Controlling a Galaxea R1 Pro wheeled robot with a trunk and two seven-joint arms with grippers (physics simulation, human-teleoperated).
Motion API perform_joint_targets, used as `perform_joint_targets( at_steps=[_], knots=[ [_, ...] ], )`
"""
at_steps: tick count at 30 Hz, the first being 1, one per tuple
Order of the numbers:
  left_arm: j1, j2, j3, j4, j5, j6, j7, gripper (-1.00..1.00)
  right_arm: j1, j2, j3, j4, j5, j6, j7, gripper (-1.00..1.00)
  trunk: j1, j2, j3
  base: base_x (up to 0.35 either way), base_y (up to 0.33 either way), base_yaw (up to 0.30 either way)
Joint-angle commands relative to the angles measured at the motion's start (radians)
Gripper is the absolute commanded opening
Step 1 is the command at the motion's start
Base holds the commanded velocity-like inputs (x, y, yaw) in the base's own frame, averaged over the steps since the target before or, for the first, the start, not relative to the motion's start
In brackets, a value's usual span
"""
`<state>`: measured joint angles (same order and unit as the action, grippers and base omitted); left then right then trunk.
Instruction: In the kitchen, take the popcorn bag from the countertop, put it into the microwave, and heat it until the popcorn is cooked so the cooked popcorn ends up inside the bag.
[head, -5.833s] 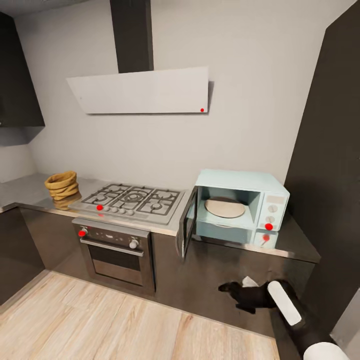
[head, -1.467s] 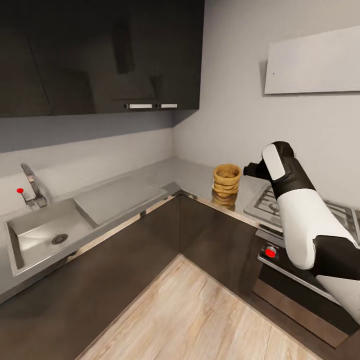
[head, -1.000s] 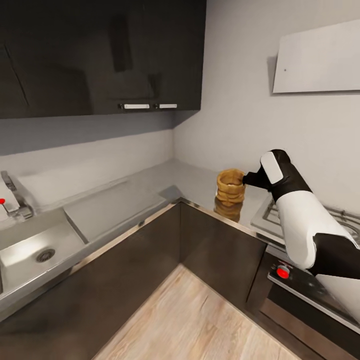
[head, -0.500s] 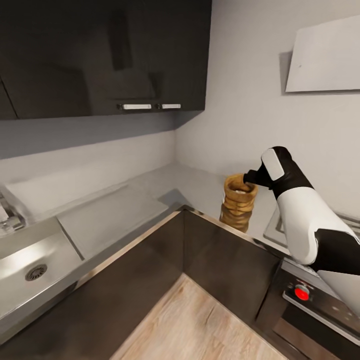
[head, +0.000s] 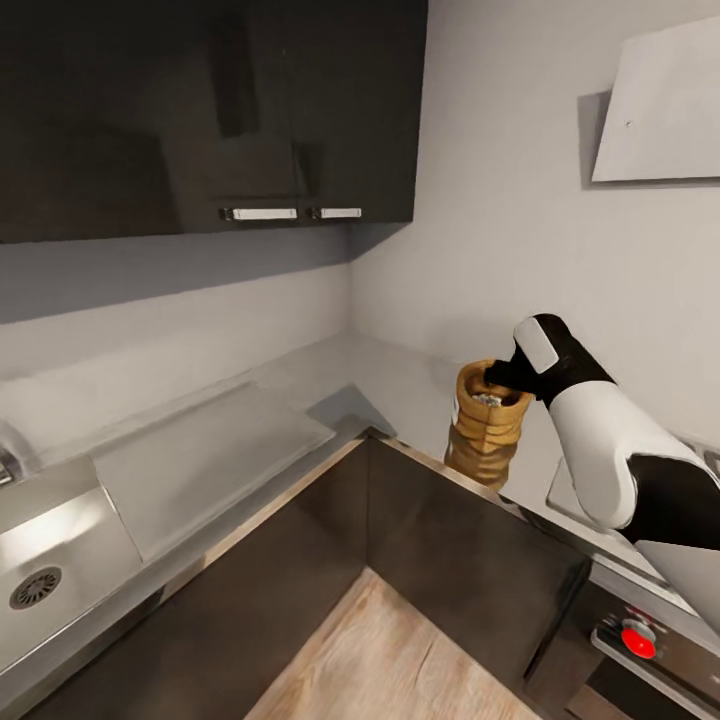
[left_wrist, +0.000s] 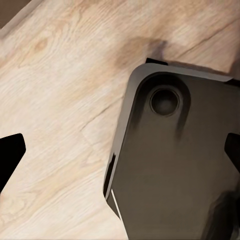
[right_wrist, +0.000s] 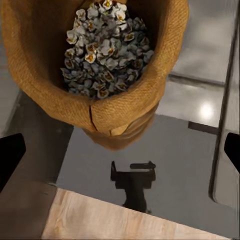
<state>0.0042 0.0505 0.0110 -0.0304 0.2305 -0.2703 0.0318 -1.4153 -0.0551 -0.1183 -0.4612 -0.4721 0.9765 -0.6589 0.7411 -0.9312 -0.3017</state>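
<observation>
- The popcorn bag (head: 487, 425) was standing on the countertop (head: 300, 400), between the inside corner and the cooktop, with its reflection in the shiny steel just below it. Makes sense if it was still to be carried over to the microwave.
- The right gripper (head: 497, 380) was at the bag's rim on the side nearest the arm. Looked to me like it wasn't pinching the rolled edge, since the countertop was holding the bag up and the fingertips were spread wide apart, clear of the rim.
- In the right wrist view the bag (right_wrist: 95, 70) sat open-mouthed and close to upright, which kept the contents from spilling. Its shadow and the gripper's fell on the steel below.
- Inside: a heap of small greyish-white kernels with orange-brown bits (right_wrist: 100, 47), reaching up close to the rim.
- The left gripper had its dark fingertips (left_wrist: 10, 160) spread wide apart with nothing between them, pointed down at the wood floor (left_wrist: 55, 90) and the robot's dark base (left_wrist: 170, 170). Basically parked out of the way.
- Rest of the scene: a sink (head: 45, 560) off at the far end of the counter, dark wall cabinets (head: 200, 110) above.
</observation>
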Motion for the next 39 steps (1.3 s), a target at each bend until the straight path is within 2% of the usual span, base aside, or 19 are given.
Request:
perform_joint_targets(
  at_steps=[1,3,5,7,10,18,22,25,32,39],
  knots=[
    [0.0,0.0,0.0,-0.002,0.001,-0.001,0.002,1.0,-0.001,0.0,-0.001,0.0,-0.011,-0.006,-0.022,1.0,0.0,-0.001,-0.001,0.13,0.0,0.0],
    [0.0,0.0,0.0,-0.002,0.0,0.001,0.002,1.0,-0.001,-0.001,-0.004,0.002,-0.011,-0.026,-0.056,1.0,0.0,-0.001,-0.001,0.229,0.0,0.0],
    [0.0,0.0,0.0,-0.002,0.0,0.001,0.002,1.0,-0.001,-0.001,-0.03,0.002,-0.012,-0.04,-0.076,1.0,0.0,-0.001,-0.001,0.295,0.0,0.0],
    [0.0,0.0,0.0,-0.002,0.0,0.0,0.002,1.0,-0.001,-0.003,-0.074,0.003,-0.011,-0.046,-0.084,1.0,0.0,-0.001,-0.001,0.162,0.0,0.0],
    [0.0,0.0,0.0,-0.002,0.0,-0.001,0.002,1.0,-0.001,-0.002,-0.103,0.003,-0.01,-0.049,-0.088,1.0,0.0,-0.001,-0.001,0.053,0.0,0.0],
    [0.0,-0.001,0.0,-0.002,0.0,-0.003,0.002,1.0,-0.001,-0.007,-0.111,0.007,-0.01,-0.059,-0.092,1.0,0.0,-0.001,-0.001,0.128,0.0,0.0],
    [0.0,-0.001,0.0,-0.002,0.001,-0.002,0.002,1.0,-0.003,-0.034,-0.113,0.008,-0.011,-0.075,-0.121,1.0,0.0,-0.001,-0.001,0.209,0.0,0.0],
    [0.0,-0.002,0.0,-0.002,0.0,-0.002,0.002,1.0,-0.004,-0.042,-0.113,0.015,-0.011,-0.078,-0.142,1.0,0.0,-0.001,-0.001,0.046,0.0,0.0],
    [0.0,-0.003,0.0,-0.002,0.0,-0.003,0.002,1.0,-0.004,-0.048,-0.113,0.121,-0.012,-0.107,-0.151,1.0,0.0,-0.001,-0.001,0.003,0.0,0.0],
    [0.0,-0.003,-0.001,-0.002,0.0,-0.002,0.002,1.0,-0.004,-0.049,-0.113,0.148,-0.013,-0.123,-0.151,1.0,0.0,-0.001,-0.001,0.064,0.0,0.0]
  ],
)
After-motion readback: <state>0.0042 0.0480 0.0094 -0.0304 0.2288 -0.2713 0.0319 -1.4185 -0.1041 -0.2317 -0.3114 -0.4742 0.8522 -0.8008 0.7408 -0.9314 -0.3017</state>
